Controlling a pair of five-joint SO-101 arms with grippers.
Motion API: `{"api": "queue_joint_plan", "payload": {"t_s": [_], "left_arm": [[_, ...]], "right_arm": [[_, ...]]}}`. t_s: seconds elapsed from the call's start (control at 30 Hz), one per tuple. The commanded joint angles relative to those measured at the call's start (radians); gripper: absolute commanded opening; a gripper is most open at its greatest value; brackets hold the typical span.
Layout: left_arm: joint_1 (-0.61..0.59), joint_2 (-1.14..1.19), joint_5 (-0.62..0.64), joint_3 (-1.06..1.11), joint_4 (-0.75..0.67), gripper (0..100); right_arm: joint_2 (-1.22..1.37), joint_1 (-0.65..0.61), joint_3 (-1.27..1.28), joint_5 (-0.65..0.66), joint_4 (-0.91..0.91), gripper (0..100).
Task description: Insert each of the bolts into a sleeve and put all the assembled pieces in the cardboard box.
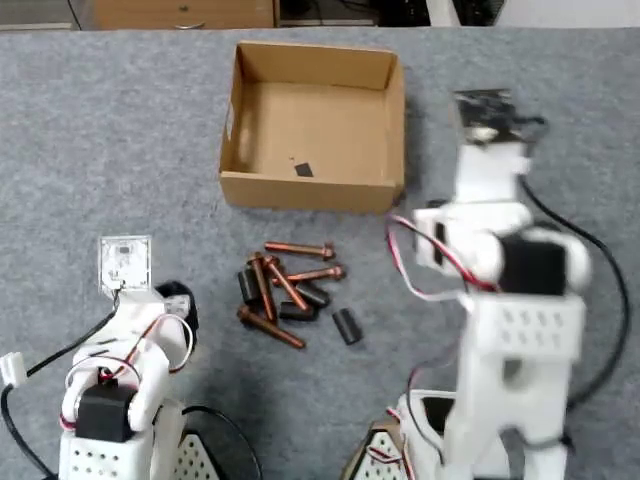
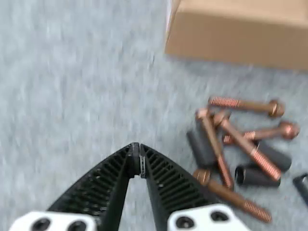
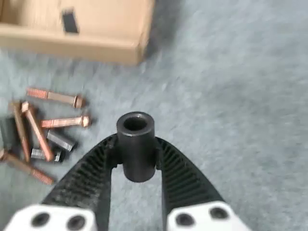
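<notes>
Right tool (image 3: pixel 136 150) is clamped on a black sleeve (image 3: pixel 136 132). Left tool (image 2: pixel 136 155) is fully closed and empty, near the loose bolts (image 2: pixel 250 147) on the worktop (image 2: pixel 72 86).

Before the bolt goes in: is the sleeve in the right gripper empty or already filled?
Empty. The sleeve sits clamped in the right gripper, its bore open and dark, nothing inside.

Both arms were white printed shells around black servo blocks. The left arm (image 1: pixel 130 350) carried red and black wires looping by its joints. The right arm (image 1: pixel 510 310) trailed red and white leads and a black cable. The left hand (image 2: pixel 136 156) and right hand (image 3: pixel 136 144) had black ribbed fingers on white mounts with dark screw holes.
</notes>
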Motion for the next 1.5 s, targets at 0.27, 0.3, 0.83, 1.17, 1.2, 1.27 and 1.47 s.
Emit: {"api": "queue_joint_plan", "payload": {"t_s": [0.27, 0.3, 0.83, 1.17, 1.2, 1.27, 1.47], "left_arm": [[0.061, 0.555, -0.017, -0.439, -0.123, 2], [0.075, 0.644, -0.015, -0.506, -0.12, 2], [0.293, 1.596, -0.009, -1.149, 0.12, 2], [0.308, 1.942, -0.898, -1.53, 0.242, 2], [0.322, 1.971, -0.976, -1.556, 0.282, 2], [0.348, 2.025, -1.089, -1.603, 0.356, 2], [0.43, 2.161, -1.189, -1.689, 0.388, 2]], "right_arm": [[-0.348, 0.077, 0.151, -0.014, -0.02, 0.1], [-0.372, 0.079, 0.163, -0.014, -0.032, 0.1], [-0.619, 0.079, 0.354, -0.183, -0.063, 0.1], [-0.648, 0.081, 0.404, -0.184, -0.071, 0.1], [-0.648, 0.081, 0.406, -0.184, -0.071, 0.1], [-0.648, 0.081, 0.404, -0.184, -0.071, 0.1], [-0.648, 0.081, 0.417, -0.184, -0.071, 0.1]]}}
